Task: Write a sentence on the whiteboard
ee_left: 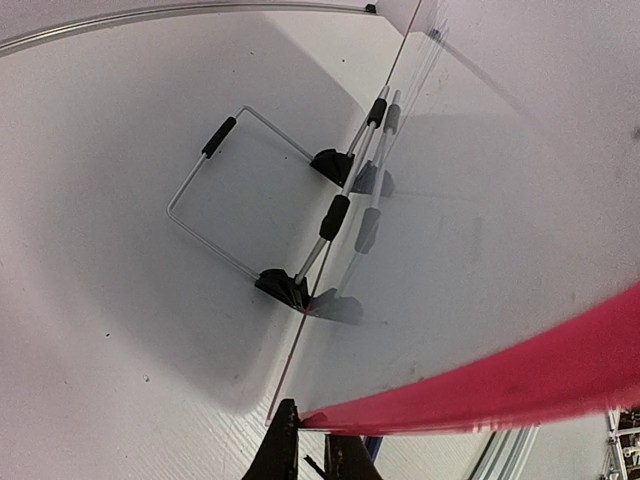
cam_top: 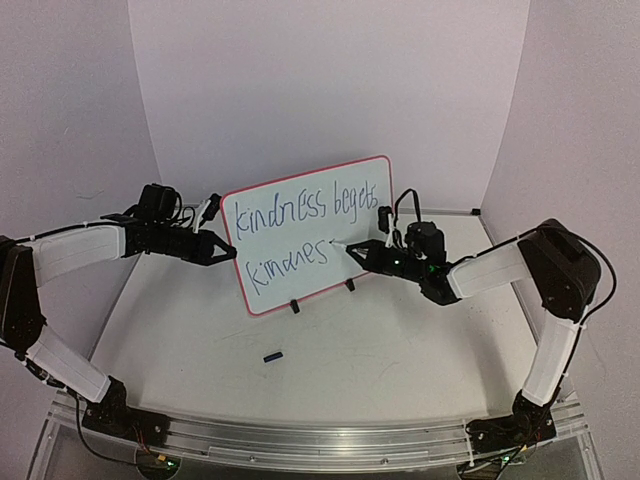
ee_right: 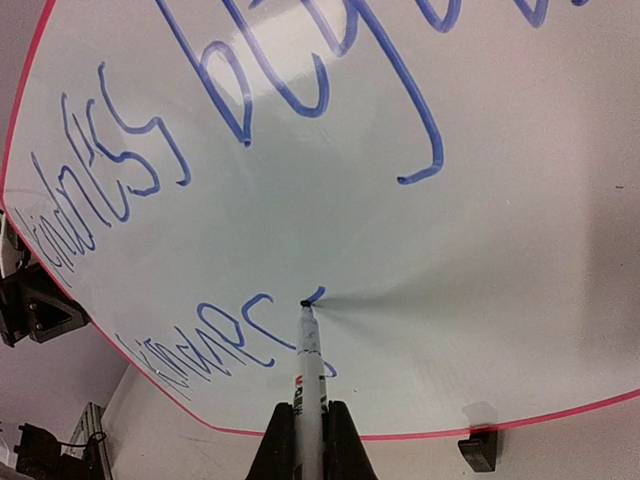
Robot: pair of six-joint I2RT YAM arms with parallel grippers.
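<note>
My right fingers [ee_right: 275,450] pinch the white marker pen [ee_right: 308,365], tip on the upright red-rimmed rectangular whiteboard [cam_top: 292,241] on the worktop [cam_top: 350,350]; left fingers [ee_left: 283,445] clamp its rim. Pressing too hard could tilt it, skewing the dark-blue handwritten sentence [cam_top: 300,212].

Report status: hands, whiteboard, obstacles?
Left hand shut on whiteboard rim. Right hand shut on marker, tip on board. Sentence unfinished. Small dark piece lies apart.

Bright, even light. Soft glare lies on the whiteboard [ee_right: 420,250]; its rim [ee_left: 520,385] is blurred in the left wrist view. The table [ee_left: 90,300] carries faint shadows.
</note>
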